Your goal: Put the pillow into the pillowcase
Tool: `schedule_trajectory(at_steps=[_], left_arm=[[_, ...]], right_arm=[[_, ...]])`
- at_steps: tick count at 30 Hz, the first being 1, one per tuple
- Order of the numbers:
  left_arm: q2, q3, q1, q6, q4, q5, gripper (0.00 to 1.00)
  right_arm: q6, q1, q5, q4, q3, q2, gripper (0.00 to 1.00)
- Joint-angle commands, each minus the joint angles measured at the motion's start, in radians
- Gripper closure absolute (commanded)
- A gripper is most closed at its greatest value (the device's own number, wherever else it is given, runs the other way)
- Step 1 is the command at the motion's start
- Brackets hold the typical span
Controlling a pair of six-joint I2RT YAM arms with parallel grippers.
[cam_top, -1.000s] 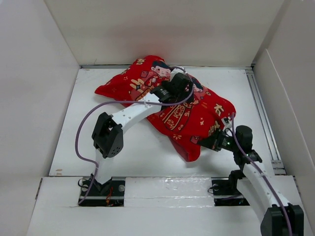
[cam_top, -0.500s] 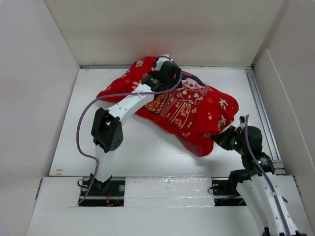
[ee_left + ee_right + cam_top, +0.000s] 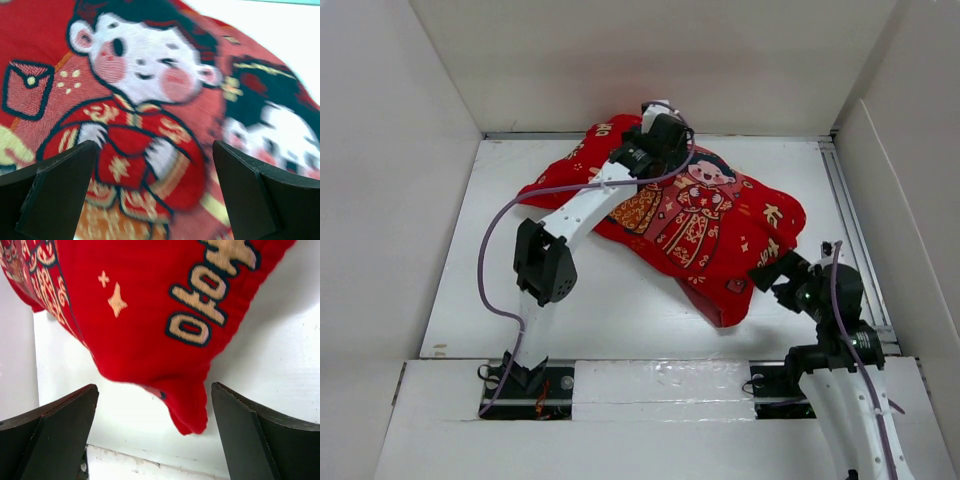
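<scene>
Hovering over the far part of the bright red fabric pillowcase (image 3: 720,230) with its cartoon figures and gold characters, the left gripper (image 3: 152,150) keeps its two black fingers (image 3: 55,195) spread wide, gripping nothing; the printed boy lies directly below the gap between them. The plump case rests on the white table (image 3: 620,305), and the pillow itself cannot be seen. The right gripper (image 3: 154,390) also has its fingers (image 3: 250,440) parted wide, with the case's near corner just ahead of the gap, touching neither.
</scene>
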Motion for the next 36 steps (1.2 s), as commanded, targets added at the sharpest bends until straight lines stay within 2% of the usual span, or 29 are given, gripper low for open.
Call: schedule_trajectory(at_steps=[1,3,4,5,7,9,13,15,18,20,21,22,24,25,27,28,29,31,32,34,35,36], left_arm=[[-0.068,0.159,-0.106,0.127,-0.087,-0.056,0.01],[-0.042,0.252,-0.149,0.155,-0.133,-0.070,0.01],[-0.033,0.269,-0.179,0.155,-0.149,-0.057,0.01],[-0.033,0.269,-0.190,0.155,-0.158,-0.057,0.01],[-0.033,0.238,-0.199,0.155,-0.158,-0.057,0.01],[-0.057,0.170,-0.209,0.165,-0.129,-0.035,0.01],[-0.007,0.108,-0.209,0.234,-0.072,-0.026,0.01],[0.062,0.117,-0.209,0.234,-0.072,-0.008,0.01],[0.107,0.126,-0.209,0.234,-0.061,0.032,0.01],[0.107,0.058,-0.209,0.234,0.006,0.103,0.01],[0.095,0.030,-0.209,0.234,0.035,0.127,0.01],[0.095,0.008,-0.209,0.234,0.076,0.153,0.01],[0.108,0.012,-0.209,0.234,0.077,0.178,0.01],[0.143,0.048,-0.209,0.234,0.060,0.189,0.01],[0.182,0.078,-0.209,0.225,0.049,0.200,0.01],[0.199,0.092,-0.209,0.225,0.036,0.213,0.01],[0.210,0.092,-0.209,0.216,0.035,0.230,0.01],[0.210,0.092,-0.209,0.216,0.045,0.240,0.01],[0.210,0.092,-0.209,0.216,0.055,0.255,0.01],[0.210,0.115,-0.209,0.205,0.055,0.255,0.01],[0.210,0.140,-0.198,0.205,0.055,0.273,0.01],[0.210,0.208,-0.198,0.193,0.043,0.308,0.01]], right_arm=[[0.023,-0.009,0.036,0.062,0.031,0.098,0.00],[0.023,-0.044,-0.035,0.246,-0.028,0.227,0.00],[0.032,-0.070,-0.080,0.310,-0.041,0.361,0.00],[0.032,-0.096,-0.123,0.464,-0.056,0.408,0.00],[0.044,-0.145,-0.165,0.611,-0.108,0.448,0.00],[0.070,-0.165,-0.120,0.732,-0.121,0.471,0.00],[0.026,-0.219,-0.128,0.745,-0.047,0.579,0.00],[0.017,-0.242,-0.085,0.745,-0.047,0.612,0.00],[0.027,-0.363,-0.163,0.813,-0.071,0.651,0.00],[0.056,-0.447,-0.232,0.956,-0.111,0.692,0.00],[0.070,-0.457,-0.258,1.025,-0.111,0.800,0.00],[0.107,-0.457,-0.292,1.108,-0.111,0.886,0.00],[0.165,-0.420,-0.475,1.375,-0.047,1.095,0.00],[0.299,-0.367,-0.564,1.726,-0.047,1.299,0.00],[0.493,-0.321,-0.597,2.182,-0.047,1.478,0.00],[0.598,-0.302,-0.597,2.383,-0.036,1.630,0.00],[0.735,-0.290,-0.614,2.484,0.005,1.672,0.00],[0.748,-0.224,-0.626,2.485,0.095,1.663,0.01],[0.724,-0.204,-0.617,2.485,0.115,1.586,0.05],[0.673,-0.160,-0.646,2.263,0.190,1.478,0.35],[0.634,-0.147,-0.646,2.150,0.289,1.364,0.89],[0.541,-0.121,-0.646,1.910,0.404,1.303,1.00]])
